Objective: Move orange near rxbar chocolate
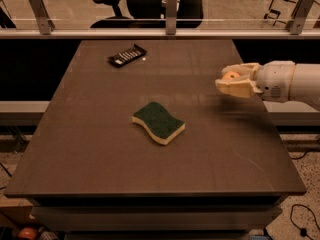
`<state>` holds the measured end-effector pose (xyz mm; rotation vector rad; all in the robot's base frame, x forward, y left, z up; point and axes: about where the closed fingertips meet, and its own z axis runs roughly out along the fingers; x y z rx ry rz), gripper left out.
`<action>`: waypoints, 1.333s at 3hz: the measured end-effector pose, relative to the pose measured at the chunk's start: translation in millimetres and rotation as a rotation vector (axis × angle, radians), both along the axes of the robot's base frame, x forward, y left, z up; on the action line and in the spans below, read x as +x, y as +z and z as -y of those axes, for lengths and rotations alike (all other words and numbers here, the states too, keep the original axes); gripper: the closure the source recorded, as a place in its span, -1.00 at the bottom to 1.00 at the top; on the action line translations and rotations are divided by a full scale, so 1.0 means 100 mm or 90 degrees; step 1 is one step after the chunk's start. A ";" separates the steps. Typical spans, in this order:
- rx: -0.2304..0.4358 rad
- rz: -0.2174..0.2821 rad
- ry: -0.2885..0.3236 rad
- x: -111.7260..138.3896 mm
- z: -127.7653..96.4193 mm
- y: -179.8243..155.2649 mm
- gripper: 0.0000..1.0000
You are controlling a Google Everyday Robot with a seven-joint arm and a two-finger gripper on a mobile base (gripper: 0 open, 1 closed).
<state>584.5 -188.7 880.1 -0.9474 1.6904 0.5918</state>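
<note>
Claw (226, 79) at right, clasping orange (231, 75) | rxbar chocolate (127, 55) far-left, long axis diagonal

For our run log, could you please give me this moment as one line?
gripper: above table right edge, shut on orange | rxbar chocolate: far-left | sponge: centre

You have one camera, set high off the near edge of the counter (100, 149) and looking down and forward across it to the far edge, with a rail (100, 33) beyond. It stands back enough to take in all four corners. The claw (235, 81) shows by the right edge, above the counter toward the far right corner, clasping the orange (231, 75).
</note>
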 end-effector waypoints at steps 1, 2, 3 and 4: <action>-0.008 0.011 0.034 0.15 -0.07 0.11 1.00; -0.023 0.017 0.059 0.28 -0.21 0.22 1.00; -0.034 0.020 0.070 0.40 -0.40 0.32 1.00; -0.025 0.016 0.055 0.52 -0.56 0.36 1.00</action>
